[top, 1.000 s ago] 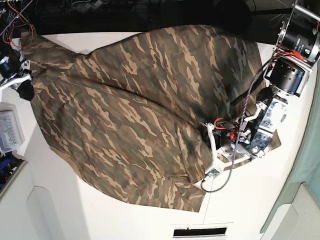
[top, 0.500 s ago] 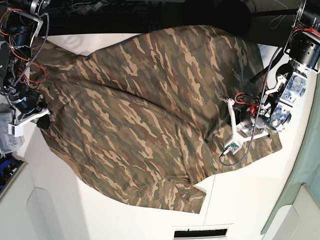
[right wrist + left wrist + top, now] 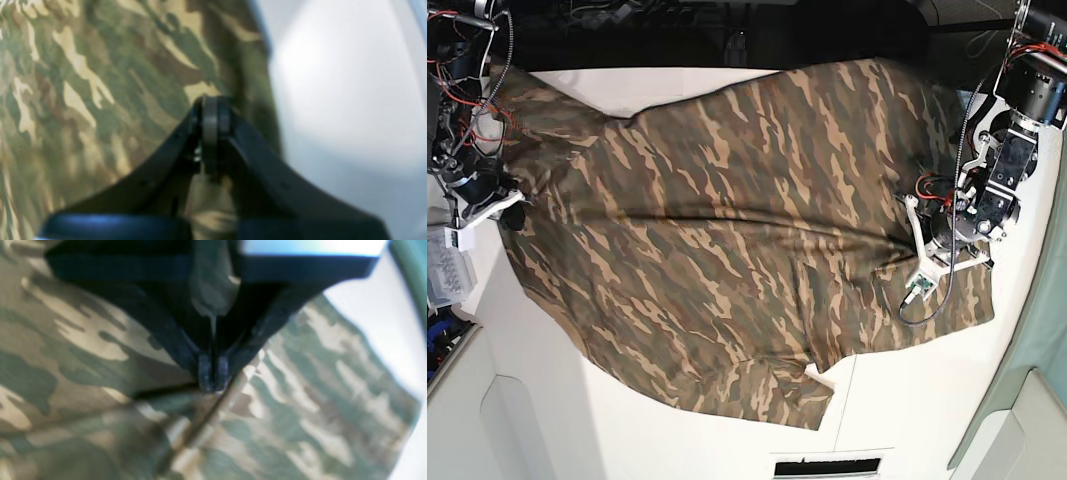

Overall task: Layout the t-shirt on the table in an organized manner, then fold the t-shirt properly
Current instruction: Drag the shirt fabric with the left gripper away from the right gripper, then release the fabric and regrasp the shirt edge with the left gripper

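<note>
T-shirt (image 3: 727, 230) stretched between both arms, fingers (image 3: 204, 371) pinched on opposite edges.

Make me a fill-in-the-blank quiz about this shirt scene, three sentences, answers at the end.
1. The t-shirt has a ____ print.
2. In both wrist views, each gripper's jaws are ____ on the shirt's fabric: left gripper, right gripper.
3. The table under the shirt is ____ in color.

Missing words: camouflage; shut; white
</note>
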You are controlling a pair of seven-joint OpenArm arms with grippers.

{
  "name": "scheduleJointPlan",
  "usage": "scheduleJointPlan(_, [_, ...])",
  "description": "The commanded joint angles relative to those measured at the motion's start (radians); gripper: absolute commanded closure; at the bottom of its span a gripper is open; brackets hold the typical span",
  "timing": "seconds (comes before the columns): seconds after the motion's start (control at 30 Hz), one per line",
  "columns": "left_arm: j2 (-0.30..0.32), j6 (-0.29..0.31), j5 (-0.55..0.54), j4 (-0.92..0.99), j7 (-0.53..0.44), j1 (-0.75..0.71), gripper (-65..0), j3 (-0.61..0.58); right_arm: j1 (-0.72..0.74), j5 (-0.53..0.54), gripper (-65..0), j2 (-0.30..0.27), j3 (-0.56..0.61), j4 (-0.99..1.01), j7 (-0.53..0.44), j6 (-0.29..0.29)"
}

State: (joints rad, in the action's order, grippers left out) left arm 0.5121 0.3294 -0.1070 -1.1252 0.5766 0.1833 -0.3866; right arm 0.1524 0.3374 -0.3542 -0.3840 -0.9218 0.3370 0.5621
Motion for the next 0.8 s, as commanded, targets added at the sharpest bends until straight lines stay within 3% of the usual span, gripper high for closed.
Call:
scheduleJointPlan(0.0, [-0.002, 0.000, 0.031, 0.045, 0.065, 0.026, -3.7, -0.002, -0.012, 0.018, 0.0, -0.018, -0.003, -0.013, 0.001, 0.002])
scheduleJointPlan(0.13, [-0.073, 0.047, 0.064, 0.159, 0.051, 0.137, -3.7, -0.002, -0.085, 0.100, 0.0, -0.019, -0.037, -0.023, 0.004, 0.004])
scheduleJointPlan(0.33, [-0.162, 0.049, 0.064, 0.241, 0.043, 0.240, -3.7, -0.002, -0.184, 0.214, 0.0, 0.008, -0.102, -0.100, 0.034, 0.013])
scheduleJointPlan(0.47, [-0.193, 0.048, 0.059, 0.246, 0.038, 0.267, -3.7, -0.002, -0.197, 0.220, 0.0, 0.045, -0.114, -0.158, 0.067, 0.013])
scheduleJointPlan(0.63, [-0.198, 0.049, -0.026, 0.241, 0.079, 0.291, -3.7, -0.002, -0.192, 0.223, 0.0, 0.047, -0.143, -0.261, 0.074, 0.011])
scheduleJointPlan(0.77, [-0.151, 0.049, -0.161, 0.183, 0.105, 0.292, -6.6, -0.002, -0.192, 0.227, 0.0, 0.047, -0.230, -0.394, 0.182, 0.011])
